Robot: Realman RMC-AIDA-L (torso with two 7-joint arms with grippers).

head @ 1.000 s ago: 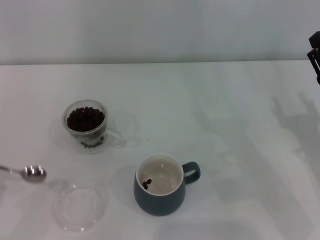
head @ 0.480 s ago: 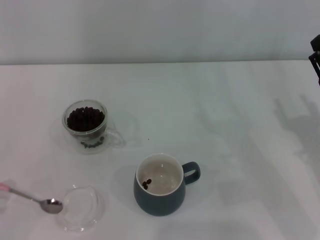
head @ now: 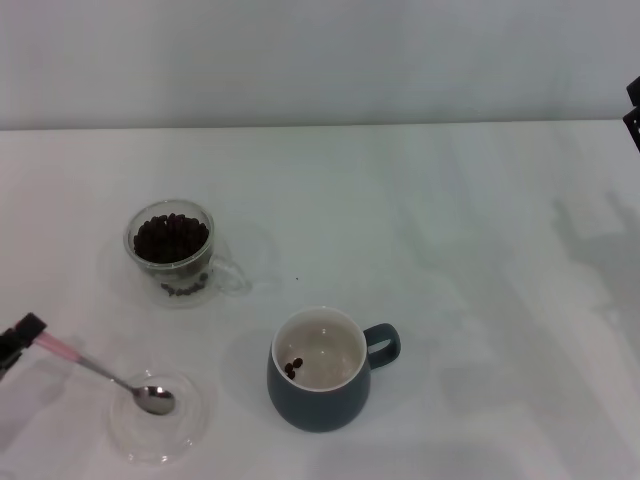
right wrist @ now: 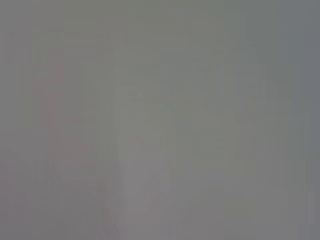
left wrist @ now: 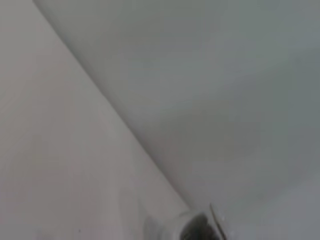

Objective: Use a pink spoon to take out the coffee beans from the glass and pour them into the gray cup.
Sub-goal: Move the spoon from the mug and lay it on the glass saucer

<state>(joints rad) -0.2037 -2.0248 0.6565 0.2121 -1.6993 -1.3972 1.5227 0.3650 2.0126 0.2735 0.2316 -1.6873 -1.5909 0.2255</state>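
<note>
The left gripper (head: 18, 335) sits at the left edge of the head view, near the front of the white table (head: 450, 250). Its dark fingertips are closed on the end of the pale handle of the pink spoon (head: 100, 372). The spoon slants down from the gripper, and its metal bowl lies over the flat clear saucer (head: 158, 415); contact with the saucer cannot be confirmed. No beans are visible in the spoon bowl.

The glass (head: 172, 252) stands upright behind the saucer, well apart from the spoon, and is filled with coffee beans (head: 171, 238). The gray cup (head: 322, 368) stands upright to the right of the saucer, handle turned to the right, with a few beans lying on its cream-white inside.

The right gripper (head: 633, 115) shows only as a dark part at the right edge, far from the vessels; the state of its jaws cannot be told. The right wrist view shows nothing legible.
</note>
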